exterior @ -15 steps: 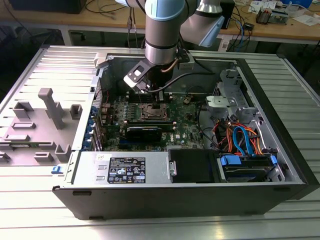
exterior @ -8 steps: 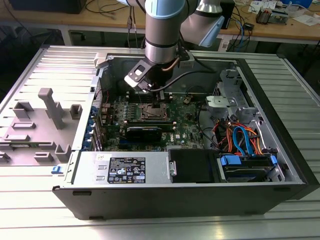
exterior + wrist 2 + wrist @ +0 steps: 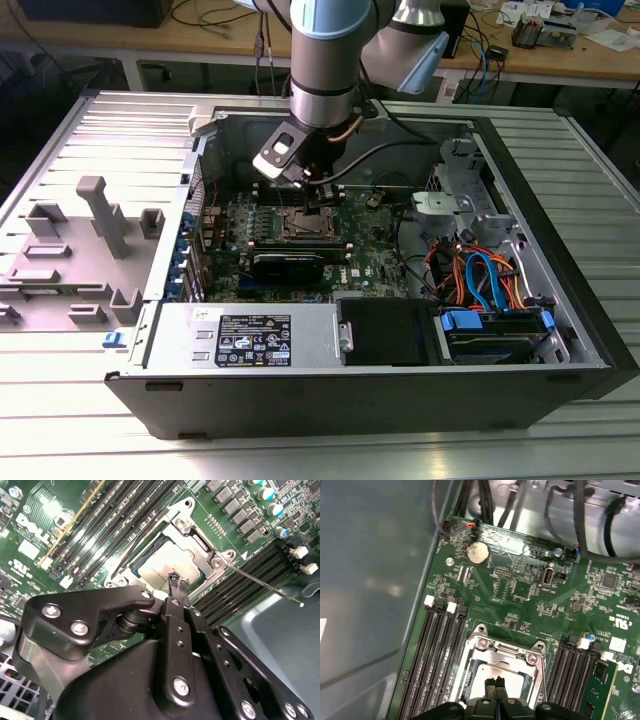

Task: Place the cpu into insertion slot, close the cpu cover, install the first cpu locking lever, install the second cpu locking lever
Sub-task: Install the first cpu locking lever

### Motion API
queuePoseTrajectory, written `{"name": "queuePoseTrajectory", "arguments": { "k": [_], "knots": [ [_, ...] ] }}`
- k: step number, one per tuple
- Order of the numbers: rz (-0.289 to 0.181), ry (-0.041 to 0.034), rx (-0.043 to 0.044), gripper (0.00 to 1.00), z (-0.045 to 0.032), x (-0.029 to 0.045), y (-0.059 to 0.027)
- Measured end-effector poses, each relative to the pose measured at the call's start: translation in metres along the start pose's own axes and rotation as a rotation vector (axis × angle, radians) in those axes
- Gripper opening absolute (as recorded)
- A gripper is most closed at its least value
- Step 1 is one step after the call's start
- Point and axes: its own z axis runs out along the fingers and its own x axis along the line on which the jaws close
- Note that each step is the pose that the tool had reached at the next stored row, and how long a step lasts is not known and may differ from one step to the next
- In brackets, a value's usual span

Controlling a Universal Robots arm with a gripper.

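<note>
The hand [image 3: 177,582] hangs low over the middle of the board with its two slim black fingers pressed together and nothing held between them; in both wrist views the tips sit right at the cpu's [image 3: 155,569] pale metal top, though whether they touch it cannot be told. The cpu lies flat in the slot [image 3: 303,222], and the cover [image 3: 200,540], a silvery frame with a square cut-out, lies down around it. One thin lever rod [image 3: 260,582] runs out from a corner of the cover and slants over the neighbouring memory slots [image 3: 240,587], its tip free. Long black memory slots flank the cover in two banks, close against its sides, so there is little room there. In the first wrist view the green board [image 3: 520,590] is low and open beyond the cover, with one round coin cell [image 3: 478,553] near its far edge. The grey case wall [image 3: 370,580] rises just beside one memory bank. In the exterior view the one arm [image 3: 325,60] reaches straight down into the open case [image 3: 330,400], which lies on a ribbed metal bench [image 3: 100,440]. One power supply [image 3: 250,338] fills the left part of the near edge, coloured cables [image 3: 480,275] crowd the exterior view's right, and a grey fixture [image 3: 100,215] stands outside on that view's left.
</note>
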Motion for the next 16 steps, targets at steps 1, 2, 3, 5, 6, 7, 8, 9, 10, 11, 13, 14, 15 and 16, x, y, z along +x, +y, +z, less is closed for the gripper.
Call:
{"name": "queuePoseTrajectory", "arguments": {
  "k": [1, 2, 3, 5, 6, 7, 8, 9, 10, 11, 13, 14, 15, 16],
  "knots": [
    [-0.004, 0.0006, -0.0002, 0.11, 0.0001, 0.0000, 0.0000],
    [-0.005, 0.0006, -0.0001, 0.11, 0.0000, 0.0000, 0.0000],
    [-0.006, 0.0007, 0.0000, 0.11, 0.0001, 0.0000, 0.0000],
    [-0.008, 0.0006, 0.0000, 0.11, 0.0000, 0.0000, 0.0000],
    [-0.008, 0.0006, 0.0001, 0.11, 0.0000, 0.0000, 0.0000],
    [-0.008, 0.0006, 0.0001, 0.11, 0.0000, 0.0000, 0.0000],
    [-0.008, 0.0006, 0.0000, 0.11, 0.0000, 0.0000, 0.0000],
    [-0.008, 0.0006, 0.0000, 0.11, 0.0000, 0.0000, 0.0000],
    [-0.008, 0.0006, 0.0000, 0.11, 0.0000, 0.0000, 0.0000],
    [-0.008, 0.0006, 0.0000, 0.11, 0.0000, 0.0000, 0.0000],
    [-0.008, 0.0006, 0.0001, 0.11, 0.0000, 0.0000, 0.0000],
    [-0.008, 0.0006, 0.0001, 0.11, 0.0000, 0.0000, 0.0000],
    [-0.008, 0.0007, 0.0000, 0.11, 0.0000, 0.0000, 0.0000],
    [-0.008, 0.0006, 0.0001, 0.11, 0.0000, 0.0000, 0.0000]
  ]
}}
